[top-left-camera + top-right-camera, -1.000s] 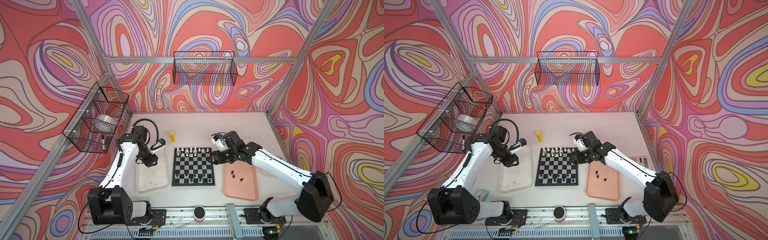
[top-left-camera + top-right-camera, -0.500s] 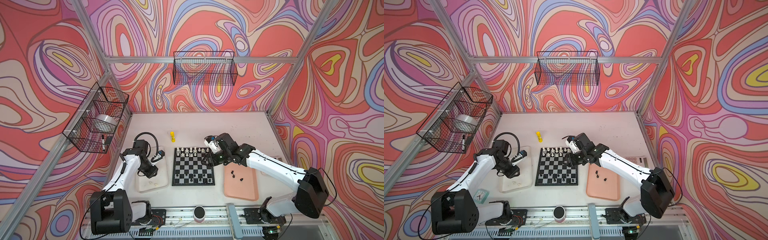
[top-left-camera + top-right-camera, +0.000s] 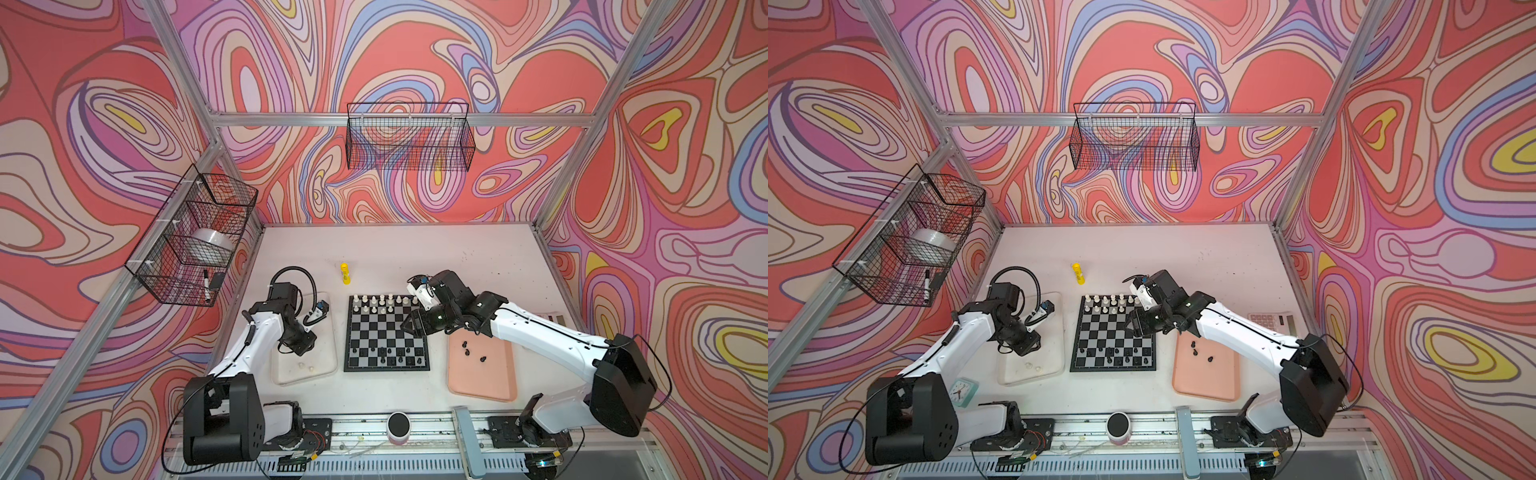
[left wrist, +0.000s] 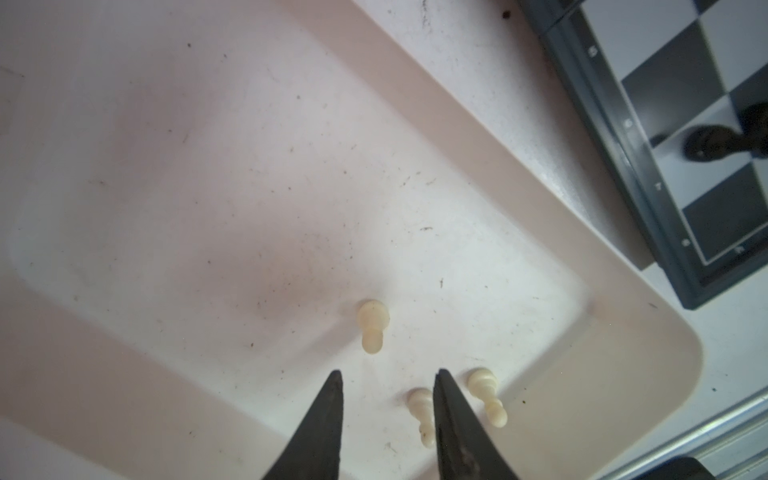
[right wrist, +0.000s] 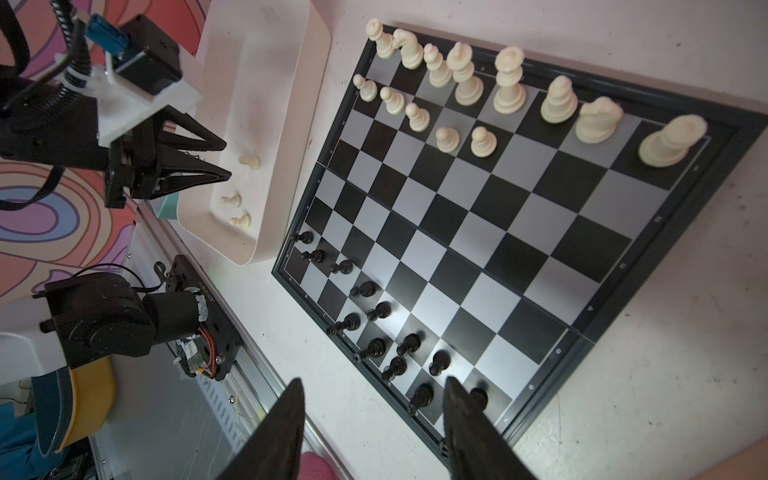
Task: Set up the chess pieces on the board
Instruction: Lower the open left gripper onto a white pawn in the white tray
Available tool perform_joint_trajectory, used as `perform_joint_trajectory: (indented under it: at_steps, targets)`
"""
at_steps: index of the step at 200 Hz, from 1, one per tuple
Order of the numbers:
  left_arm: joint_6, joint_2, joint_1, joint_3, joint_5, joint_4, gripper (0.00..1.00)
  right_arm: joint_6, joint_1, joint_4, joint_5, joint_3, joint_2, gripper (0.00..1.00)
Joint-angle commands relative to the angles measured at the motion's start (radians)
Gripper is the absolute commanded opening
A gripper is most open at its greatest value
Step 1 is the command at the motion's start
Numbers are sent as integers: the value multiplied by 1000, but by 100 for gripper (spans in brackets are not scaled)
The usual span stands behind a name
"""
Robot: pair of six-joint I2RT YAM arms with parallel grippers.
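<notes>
**Six pieces short of a full board**

The board (image 3: 384,328) lay in the middle of the bench (image 3: 415,257), and most of the job looked done. On its far side the cream back rank (image 5: 509,81) stood complete, eight upright pieces. Five cream pawns (image 5: 446,139) stood in the row in front of it, leaving three squares of that row bare. On the near side the black men (image 5: 376,347) stood upright across the two nearest rows, with a few gaps. What was left, as I judged it, was three loose pawns (image 4: 372,326) in the whitish tray (image 3: 322,349) just left of the board, and three black strays (image 3: 468,352) on the pink tray (image 3: 482,382) to its right.

My left gripper (image 4: 387,371) hung low over the near end of the whitish tray, fingers parted and grasping nothing. All three loose pawns stood upright, bases flat on the tray floor. One stood between the fingertips, partly hidden by one finger. Its length ran roughly along the fingers, so I judged a squeeze would catch it across its width. My right gripper (image 5: 374,378) was released too, empty, poised over the board's right edge. The black strays were too small for me to tell how they lay.
</notes>
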State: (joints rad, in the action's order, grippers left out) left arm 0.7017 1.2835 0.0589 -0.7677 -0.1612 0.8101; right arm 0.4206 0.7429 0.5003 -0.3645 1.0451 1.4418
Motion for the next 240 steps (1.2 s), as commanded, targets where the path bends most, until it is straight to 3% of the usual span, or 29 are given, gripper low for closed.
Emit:
perform_joint_trajectory:
  at_steps: [1, 197, 240]
  targets:
    - [-3, 16, 5, 20, 6, -23, 35, 4, 7, -22, -7, 3, 7, 54]
    - [9, 121, 5, 20, 7, -89, 27, 11, 10, -3, 2, 8, -1, 55]
    - [-17, 125, 5, -2, 1, -69, 37, 15, 10, -8, 6, -2, -7, 55]
